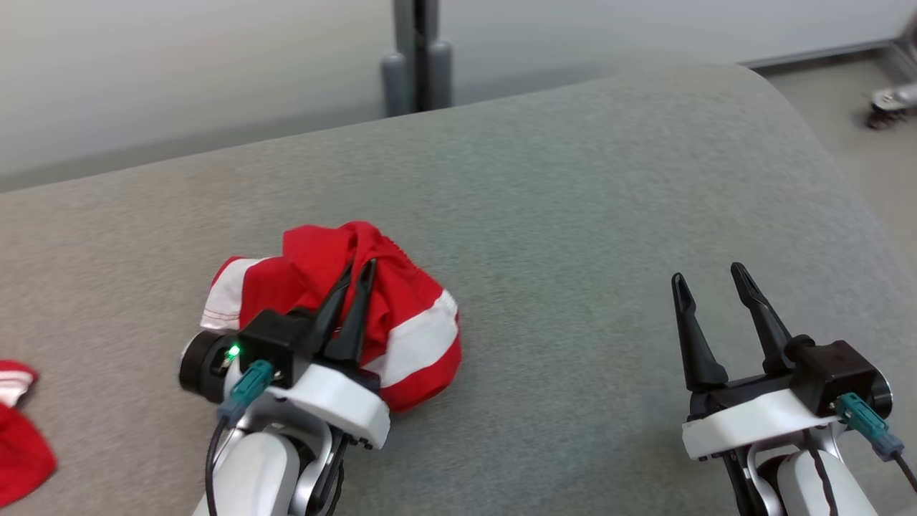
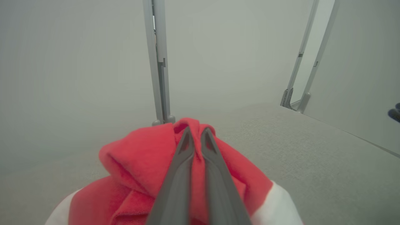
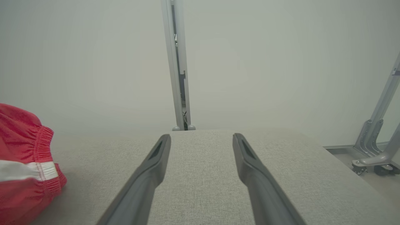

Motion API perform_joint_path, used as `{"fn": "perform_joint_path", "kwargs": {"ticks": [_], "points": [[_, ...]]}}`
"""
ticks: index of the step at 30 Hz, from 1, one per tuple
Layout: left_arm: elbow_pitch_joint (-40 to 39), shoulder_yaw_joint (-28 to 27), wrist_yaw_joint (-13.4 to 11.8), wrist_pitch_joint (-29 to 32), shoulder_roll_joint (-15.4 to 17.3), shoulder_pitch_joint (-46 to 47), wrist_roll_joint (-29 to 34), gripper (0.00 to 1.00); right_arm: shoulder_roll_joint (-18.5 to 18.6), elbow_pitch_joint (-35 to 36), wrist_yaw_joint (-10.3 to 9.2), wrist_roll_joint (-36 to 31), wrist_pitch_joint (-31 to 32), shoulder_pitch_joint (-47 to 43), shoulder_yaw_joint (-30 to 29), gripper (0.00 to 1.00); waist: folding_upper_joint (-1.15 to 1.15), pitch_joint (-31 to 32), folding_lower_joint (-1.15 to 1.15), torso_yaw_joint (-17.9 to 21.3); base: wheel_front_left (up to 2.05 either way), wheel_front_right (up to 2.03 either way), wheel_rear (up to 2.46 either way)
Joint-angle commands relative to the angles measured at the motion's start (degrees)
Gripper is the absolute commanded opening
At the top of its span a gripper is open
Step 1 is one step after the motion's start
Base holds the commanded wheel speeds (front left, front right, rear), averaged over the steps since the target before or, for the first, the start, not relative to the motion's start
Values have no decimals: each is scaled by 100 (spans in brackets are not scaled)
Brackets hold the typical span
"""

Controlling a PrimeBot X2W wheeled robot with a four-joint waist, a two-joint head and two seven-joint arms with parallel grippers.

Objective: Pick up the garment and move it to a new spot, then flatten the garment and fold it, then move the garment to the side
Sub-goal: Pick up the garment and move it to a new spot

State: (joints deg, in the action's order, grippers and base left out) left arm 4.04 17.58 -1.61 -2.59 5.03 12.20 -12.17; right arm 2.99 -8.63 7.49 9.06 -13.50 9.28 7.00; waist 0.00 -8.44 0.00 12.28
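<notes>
A crumpled red garment (image 1: 408, 322) with white stripes lies bunched on the grey table (image 1: 573, 215), left of centre. My left gripper (image 1: 358, 272) is shut, pinching a red fold at the top of the heap. In the left wrist view the two fingers (image 2: 182, 156) meet on that fold of the garment (image 2: 134, 162). My right gripper (image 1: 709, 279) stands open above bare table at the lower right, nothing between its fingers. The right wrist view has the garment (image 3: 22, 165) at its left edge, well apart from the right gripper (image 3: 201, 137).
Another piece of red and white cloth (image 1: 18, 430) lies at the table's left edge. A grey post (image 1: 415, 57) stands behind the far edge. A wheeled metal base (image 1: 892, 100) sits on the floor past the right edge.
</notes>
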Motion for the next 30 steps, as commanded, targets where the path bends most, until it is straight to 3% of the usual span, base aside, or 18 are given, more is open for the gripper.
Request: {"fn": "perform_joint_path", "kwargs": {"ticks": [1, 7, 14, 16, 17, 22, 30], "points": [[75, 35, 46, -32, 14, 182, 21, 0, 11, -29, 1, 20, -33, 79, 12, 100, 0, -192, 0, 465, 0, 0, 0], [618, 382, 203, -44, -104, 591, -60, 0, 2, -113, 1, 110, -90, 106, 0, 100, 0, -406, 0, 961, 0, 0, 0], [1240, 627, 297, 19, -153, 836, -256, 0, -1, -167, 1, 235, -144, 148, 0, 100, 0, -555, 0, 1070, 0, 0, 0], [1344, 693, 298, 3, -168, 896, -303, 95, 1, -176, 1, 255, -144, 156, -23, 100, 0, -586, 0, 1013, 0, 0, 0], [1358, 720, 283, -52, -169, 917, -308, 100, 0, -181, 1, 254, -152, 166, -27, 100, 0, -595, 0, 972, 0, 0, 0], [1291, 718, 172, -403, -182, 939, -401, 100, 3, -192, 1, 208, -176, 194, -80, 100, 0, -578, 0, 656, 0, 0, 0], [924, 231, -230, -889, -71, 736, -551, 100, 6, -162, 1, 44, -181, 159, -235, 100, 0, -423, 0, -24, 0, 0, 0]]}}
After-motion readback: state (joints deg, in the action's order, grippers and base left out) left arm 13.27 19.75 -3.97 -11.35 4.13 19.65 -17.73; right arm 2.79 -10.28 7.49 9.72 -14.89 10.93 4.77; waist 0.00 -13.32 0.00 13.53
